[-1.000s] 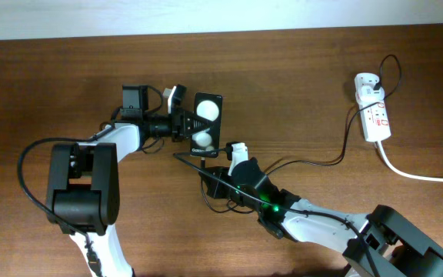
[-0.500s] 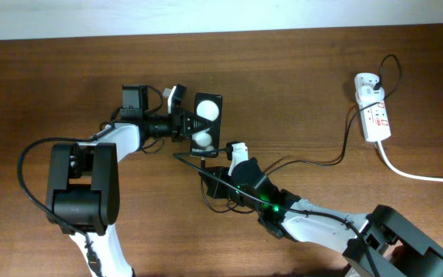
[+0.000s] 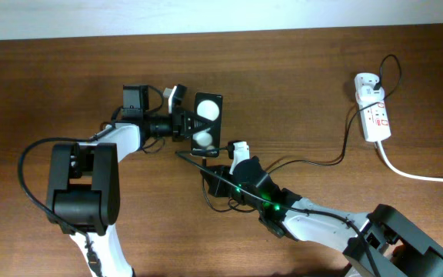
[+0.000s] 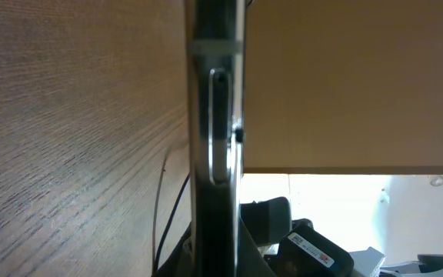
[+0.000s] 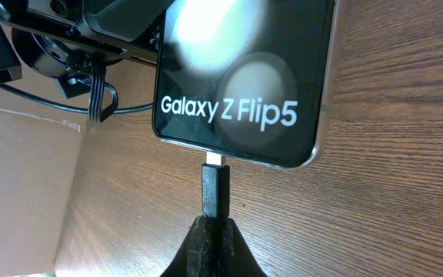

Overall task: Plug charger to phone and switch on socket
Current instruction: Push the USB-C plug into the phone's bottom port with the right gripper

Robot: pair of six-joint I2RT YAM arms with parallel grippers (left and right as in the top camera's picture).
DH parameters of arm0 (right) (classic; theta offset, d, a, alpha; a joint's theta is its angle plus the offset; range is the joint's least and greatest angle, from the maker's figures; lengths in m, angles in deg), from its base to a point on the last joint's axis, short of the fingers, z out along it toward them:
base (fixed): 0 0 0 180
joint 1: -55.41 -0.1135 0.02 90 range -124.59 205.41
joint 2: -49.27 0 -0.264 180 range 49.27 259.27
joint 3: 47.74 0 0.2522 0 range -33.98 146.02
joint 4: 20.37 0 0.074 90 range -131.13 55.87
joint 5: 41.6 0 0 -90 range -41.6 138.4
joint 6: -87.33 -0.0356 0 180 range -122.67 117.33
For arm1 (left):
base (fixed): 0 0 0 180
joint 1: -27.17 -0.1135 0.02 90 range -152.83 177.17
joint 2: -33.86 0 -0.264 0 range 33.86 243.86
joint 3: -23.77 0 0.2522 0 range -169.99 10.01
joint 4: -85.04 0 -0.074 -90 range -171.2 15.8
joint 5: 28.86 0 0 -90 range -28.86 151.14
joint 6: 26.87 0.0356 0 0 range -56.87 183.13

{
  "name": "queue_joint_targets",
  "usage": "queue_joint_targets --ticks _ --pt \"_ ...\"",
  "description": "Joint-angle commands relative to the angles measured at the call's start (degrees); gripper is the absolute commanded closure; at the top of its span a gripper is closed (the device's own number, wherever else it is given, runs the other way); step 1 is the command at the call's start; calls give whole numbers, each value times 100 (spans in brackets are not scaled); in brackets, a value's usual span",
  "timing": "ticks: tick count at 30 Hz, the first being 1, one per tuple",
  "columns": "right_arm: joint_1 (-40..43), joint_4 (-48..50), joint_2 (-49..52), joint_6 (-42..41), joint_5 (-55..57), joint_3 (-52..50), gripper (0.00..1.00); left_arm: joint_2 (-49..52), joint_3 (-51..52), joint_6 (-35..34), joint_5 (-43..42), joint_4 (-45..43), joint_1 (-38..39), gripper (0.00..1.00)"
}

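- Surface: a brown wood-grain table (image 3: 344, 46) fills the overhead view, and a pale wall (image 3: 206, 15) runs along its far edge.
- Left pincer (image 3: 189, 124): its jaws are closed on the phone (image 3: 207, 121), gripping it at one long side. The left wrist view shows the phone edge-on (image 4: 215, 115), directly ahead of the fingers.
- Right pincer (image 5: 212, 235): its jaws are narrow, pinching the black plug tip (image 5: 214, 188) of the charger (image 3: 321, 161). The phone (image 5: 241, 77) lies straight ahead of its fingertips, printed end nearest.
- Contact: the plug's metal end meets the middle of the phone's near edge, with a sliver of metal still showing. How deep it sits cannot be told.
- Cable: the charger trails back from the right pincer (image 3: 212, 164), past its arm.
- Socket (image 3: 375, 117): it lies well apart from both pincers, toward the far right of the table. A white adapter (image 3: 366, 81) is plugged in at its far end, and a thick white cord (image 3: 425, 176) leaves the frame.
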Motion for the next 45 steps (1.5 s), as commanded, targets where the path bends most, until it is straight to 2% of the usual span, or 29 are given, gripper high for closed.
queue_joint_targets --ticks 1,16,42,45 --pt "151 166 50 28 575 2 96 -216 0 20 -262 4 9 100" --pt "155 551 50 9 1045 11 96 -216 0 17 -282 7 13 100" --pt "155 501 50 11 1143 11 96 -216 0 17 -278 7 13 100" --pt "155 376 50 15 994 11 76 -216 0 20 -278 7 13 100"
